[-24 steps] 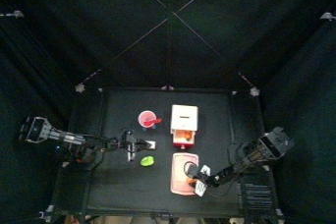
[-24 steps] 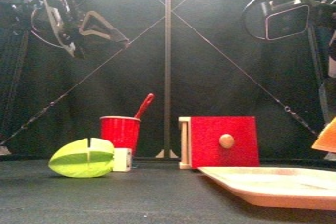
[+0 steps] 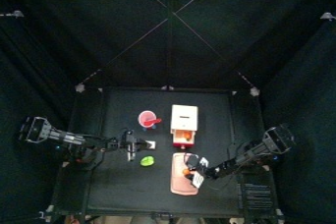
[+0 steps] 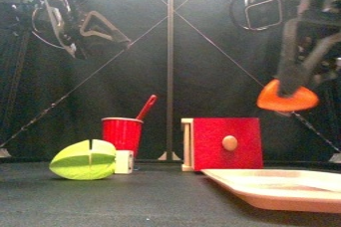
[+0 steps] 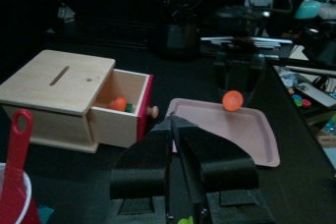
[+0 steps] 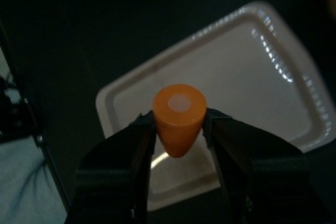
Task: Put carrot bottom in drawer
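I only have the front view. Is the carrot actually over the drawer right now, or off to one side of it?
Observer: Off to one side. In the right wrist view, the carrot, clamped in the right gripper, hangs above the pink tray.
Operator: Is the left arm in the way?
Observer: No. From above, the left gripper sits off the drawer's left side, apart from it.
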`<control>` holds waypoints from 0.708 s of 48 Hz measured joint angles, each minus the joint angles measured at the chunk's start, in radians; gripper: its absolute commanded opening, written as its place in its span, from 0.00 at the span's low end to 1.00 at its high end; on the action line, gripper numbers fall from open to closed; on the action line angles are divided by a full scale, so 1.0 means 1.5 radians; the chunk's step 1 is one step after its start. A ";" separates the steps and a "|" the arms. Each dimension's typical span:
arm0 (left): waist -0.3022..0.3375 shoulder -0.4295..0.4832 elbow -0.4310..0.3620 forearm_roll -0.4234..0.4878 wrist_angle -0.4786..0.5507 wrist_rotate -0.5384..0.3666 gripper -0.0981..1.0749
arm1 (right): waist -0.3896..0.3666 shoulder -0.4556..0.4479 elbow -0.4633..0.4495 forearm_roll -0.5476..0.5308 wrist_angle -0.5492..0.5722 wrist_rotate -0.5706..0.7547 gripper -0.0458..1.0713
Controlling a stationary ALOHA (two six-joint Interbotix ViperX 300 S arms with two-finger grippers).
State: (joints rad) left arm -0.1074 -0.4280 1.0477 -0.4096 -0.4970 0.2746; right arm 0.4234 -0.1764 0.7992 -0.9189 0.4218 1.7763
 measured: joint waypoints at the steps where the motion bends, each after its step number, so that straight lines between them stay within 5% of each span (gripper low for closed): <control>1: 0.000 0.000 0.000 0.000 -0.001 -0.001 0.50 | -0.009 -0.007 0.002 -0.006 0.001 0.001 0.68; 22: 0.000 0.000 -0.001 0.003 -0.039 0.000 0.50 | -0.147 -0.162 0.078 -0.138 0.002 0.002 0.68; 34: 0.000 0.031 -0.001 0.018 -0.088 0.000 0.50 | -0.222 -0.174 0.111 -0.170 0.005 0.006 0.68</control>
State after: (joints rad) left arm -0.1074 -0.3820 1.0462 -0.3820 -0.6289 0.2746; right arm 0.0905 -0.4372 0.9664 -1.1735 0.4295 1.7856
